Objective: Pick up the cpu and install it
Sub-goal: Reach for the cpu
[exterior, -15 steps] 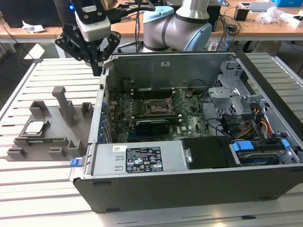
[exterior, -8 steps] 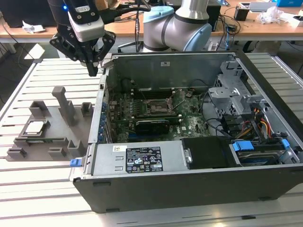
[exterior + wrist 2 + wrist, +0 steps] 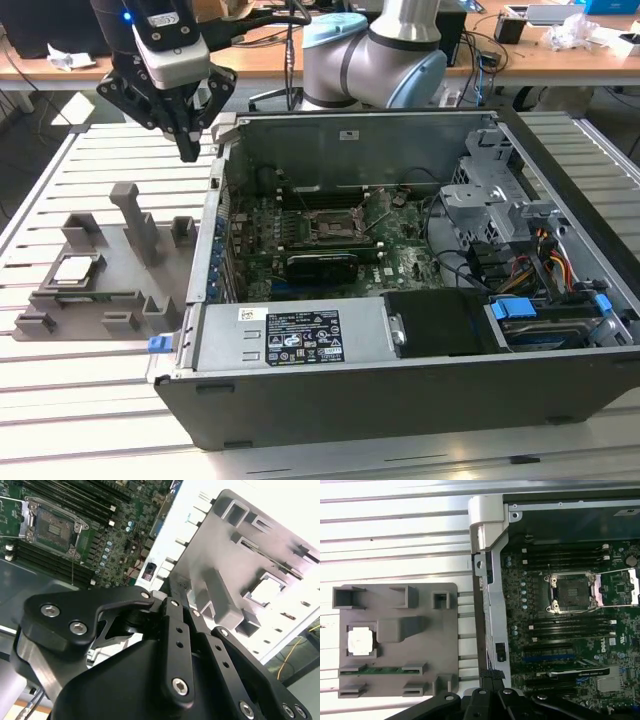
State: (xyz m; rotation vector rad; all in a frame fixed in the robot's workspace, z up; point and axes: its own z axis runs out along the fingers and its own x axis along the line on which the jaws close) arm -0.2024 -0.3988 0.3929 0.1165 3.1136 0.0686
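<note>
Jaws closed, empty: black angular gripper (image 3: pixel 189 152) hovers apart from shiny square cpu (image 3: pixel 76 270) in grey tray (image 3: pixel 125 270).

Chip (image 3: pixel 77 268) with shiny silver metal top, matt grey plastic tray (image 3: pixel 122 272), matt black metal gripper (image 3: pixel 188 150), dull grey sheet-metal computer case (image 3: pixel 330 140), smooth pale slatted metal table (image 3: pixel 90 400).

On the tabletop (image 3: pixel 80 400) there is one grey tray (image 3: pixel 125 300), one cpu (image 3: pixel 75 270) and one open computer case (image 3: pixel 400 400). The case shows one motherboard (image 3: pixel 400 265) with one socket (image 3: pixel 325 225). One arm (image 3: pixel 375 65), one tool (image 3: pixel 188 150).
</note>
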